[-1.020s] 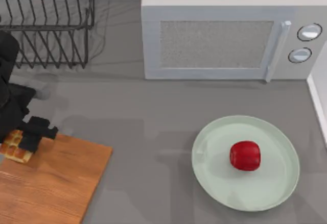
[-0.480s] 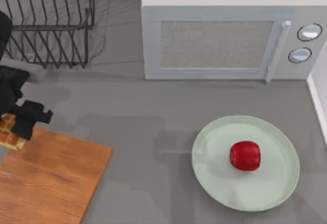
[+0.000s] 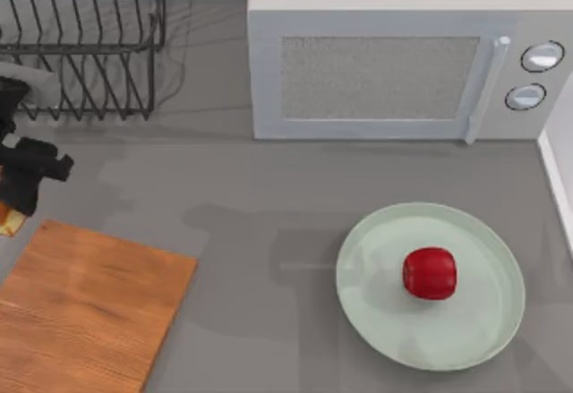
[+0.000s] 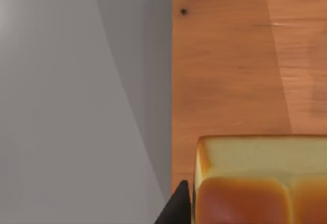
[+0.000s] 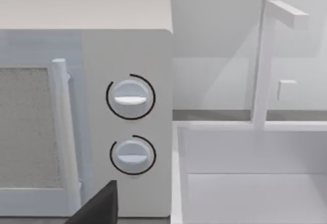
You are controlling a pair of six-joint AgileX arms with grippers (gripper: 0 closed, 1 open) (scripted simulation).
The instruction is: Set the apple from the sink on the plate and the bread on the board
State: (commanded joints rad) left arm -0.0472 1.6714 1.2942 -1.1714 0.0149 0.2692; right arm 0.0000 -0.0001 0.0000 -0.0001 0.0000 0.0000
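Top view, left edge: left gripper (image 3: 20, 198) sits at the table's (image 3: 269, 205) left edge, just past the board's far corner; black fingers closed on the bread (image 3: 9, 221), only a sliver of loaf peeks out under them.
Bread: held in the left gripper; in the top view it lies off the board, just beyond its far edge at the table's left edge; not set down on the wood as far as that view shows.
Left wrist view: bread (image 4: 260, 180) close up, pale side and brown crust; board (image 4: 230, 66) behind it, grey table to one side; one dark fingertip (image 4: 176, 208) touching the loaf's side.
Board: board (image 3: 85, 312) in the table's near left corner, turned at an angle, bare wood.
Dish rack: wire rack (image 3: 85, 35) at the far left corner.
Microwave: microwave (image 3: 403, 62) along the far edge, door shut, two knobs.
Plate: plate (image 3: 488, 321) near the right edge, towards the near side.
Apple: apple (image 3: 429, 273) resting on the plate, about centre.
Right wrist view: microwave knobs (image 5: 131, 97), white sink (image 5: 250, 183) and faucet (image 5: 265, 60); dark tip of the right gripper (image 5: 99, 208) at frame edge; fingers' state: cannot tell.
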